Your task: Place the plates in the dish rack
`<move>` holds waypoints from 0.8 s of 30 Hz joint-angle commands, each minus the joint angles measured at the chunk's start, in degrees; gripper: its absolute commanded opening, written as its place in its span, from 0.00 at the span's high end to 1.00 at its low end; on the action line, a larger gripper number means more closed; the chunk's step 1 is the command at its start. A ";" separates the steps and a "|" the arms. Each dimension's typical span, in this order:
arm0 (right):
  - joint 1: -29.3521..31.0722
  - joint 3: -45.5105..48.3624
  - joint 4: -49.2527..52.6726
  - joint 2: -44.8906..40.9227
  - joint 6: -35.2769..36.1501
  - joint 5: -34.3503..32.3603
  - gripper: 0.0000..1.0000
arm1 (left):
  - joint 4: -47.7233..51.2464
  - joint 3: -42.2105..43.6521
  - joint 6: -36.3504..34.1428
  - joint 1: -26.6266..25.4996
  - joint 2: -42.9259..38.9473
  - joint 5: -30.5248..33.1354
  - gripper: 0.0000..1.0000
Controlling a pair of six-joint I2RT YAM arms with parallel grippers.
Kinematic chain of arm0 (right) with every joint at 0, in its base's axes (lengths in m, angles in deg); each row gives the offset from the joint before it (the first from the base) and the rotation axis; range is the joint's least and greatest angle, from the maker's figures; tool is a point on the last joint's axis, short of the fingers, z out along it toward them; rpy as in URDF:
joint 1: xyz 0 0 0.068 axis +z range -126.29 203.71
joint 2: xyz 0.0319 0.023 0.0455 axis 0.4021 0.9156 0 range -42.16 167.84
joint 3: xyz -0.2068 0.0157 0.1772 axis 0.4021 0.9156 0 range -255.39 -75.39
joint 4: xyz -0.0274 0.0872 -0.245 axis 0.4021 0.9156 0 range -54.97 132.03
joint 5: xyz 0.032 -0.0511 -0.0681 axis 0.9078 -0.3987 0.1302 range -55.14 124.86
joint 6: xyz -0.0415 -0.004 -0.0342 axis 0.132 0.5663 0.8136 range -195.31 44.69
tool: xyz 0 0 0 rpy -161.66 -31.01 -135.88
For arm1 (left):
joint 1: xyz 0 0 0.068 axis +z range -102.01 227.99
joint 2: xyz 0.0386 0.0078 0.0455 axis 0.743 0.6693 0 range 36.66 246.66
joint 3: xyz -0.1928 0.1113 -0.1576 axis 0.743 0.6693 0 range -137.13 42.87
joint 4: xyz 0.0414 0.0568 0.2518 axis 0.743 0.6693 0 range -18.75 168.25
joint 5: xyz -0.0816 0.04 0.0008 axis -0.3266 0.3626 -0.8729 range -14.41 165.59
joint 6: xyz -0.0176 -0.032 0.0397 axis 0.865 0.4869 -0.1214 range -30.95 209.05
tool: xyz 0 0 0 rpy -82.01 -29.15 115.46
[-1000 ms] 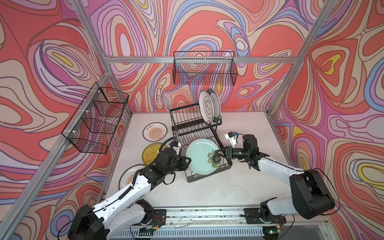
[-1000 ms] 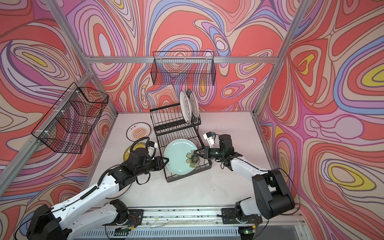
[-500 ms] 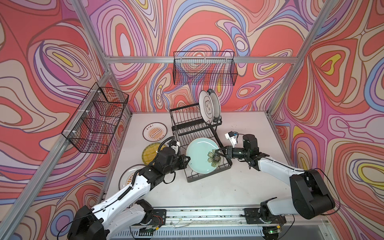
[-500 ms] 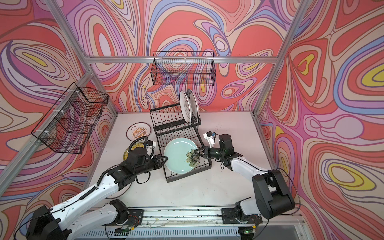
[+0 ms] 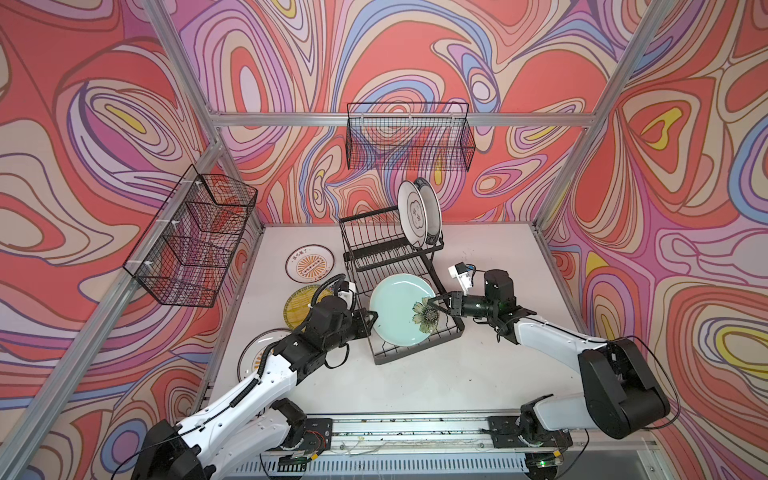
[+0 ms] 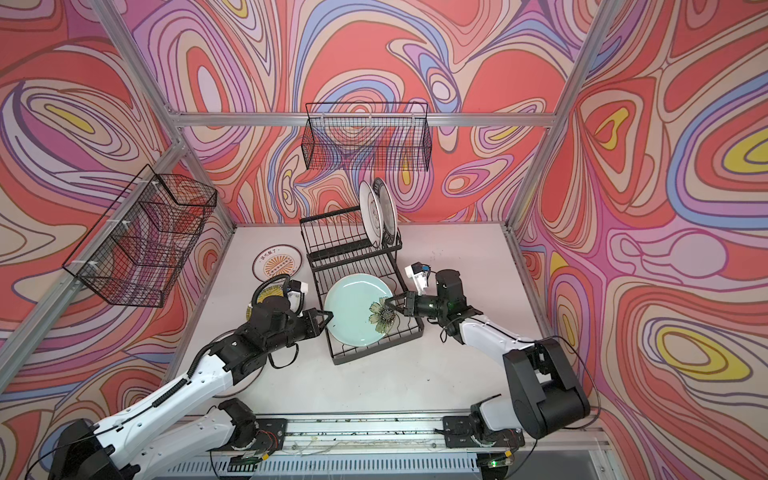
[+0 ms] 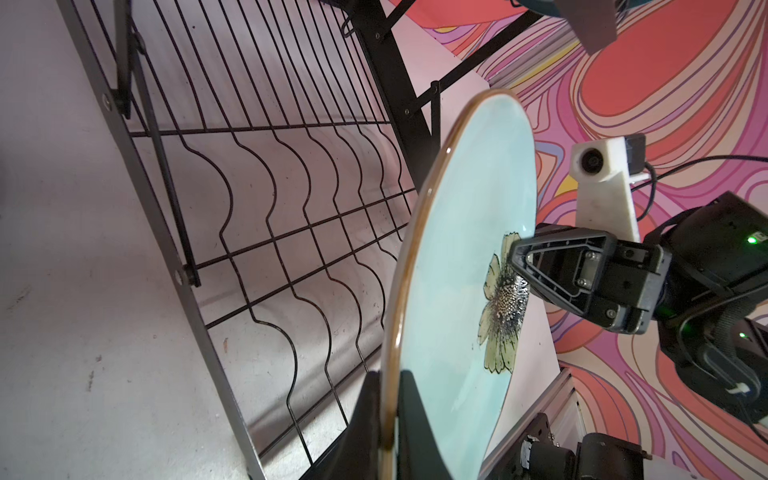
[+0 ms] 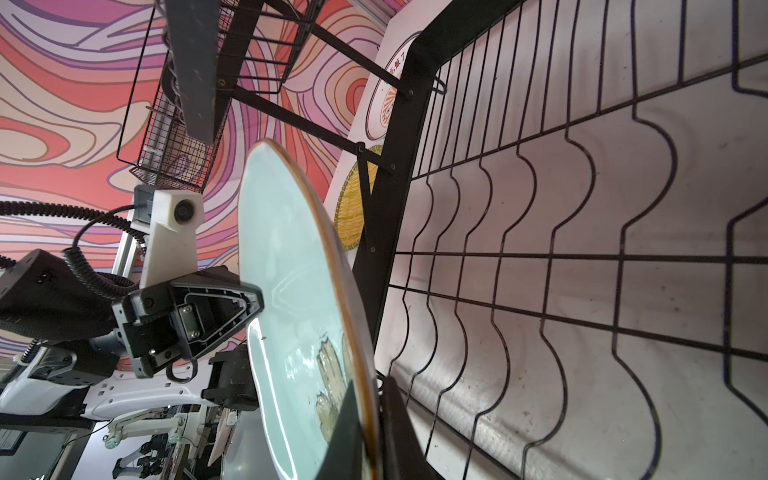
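Pale green plate (image 5: 395,307) with a flower print, held tilted over the low tray of the black dish rack (image 5: 384,249), left fingers (image 7: 413,424) pinching its left rim, right fingers (image 8: 397,440) pinching its right rim beside the flower, two plates (image 5: 417,216) upright in the raised tier

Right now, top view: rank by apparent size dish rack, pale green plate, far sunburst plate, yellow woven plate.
1. dish rack
2. pale green plate, lifted nearer the camera
3. far sunburst plate, yellow woven plate: unranked; left arm hides part of yellow.
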 commanded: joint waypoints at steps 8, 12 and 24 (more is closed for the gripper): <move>5.81 -1.79 -8.10 1.05 -3.72 3.64 0.87 | -2.03 1.30 -2.60 -0.85 -0.58 -0.30 1.00; 6.73 -2.23 -9.01 2.08 -4.14 3.53 0.85 | -1.91 1.51 -2.66 -0.86 -0.89 0.02 1.00; 8.48 -3.44 -11.01 3.47 -5.23 4.04 0.81 | -1.47 1.20 -2.82 -0.86 -1.34 0.48 1.00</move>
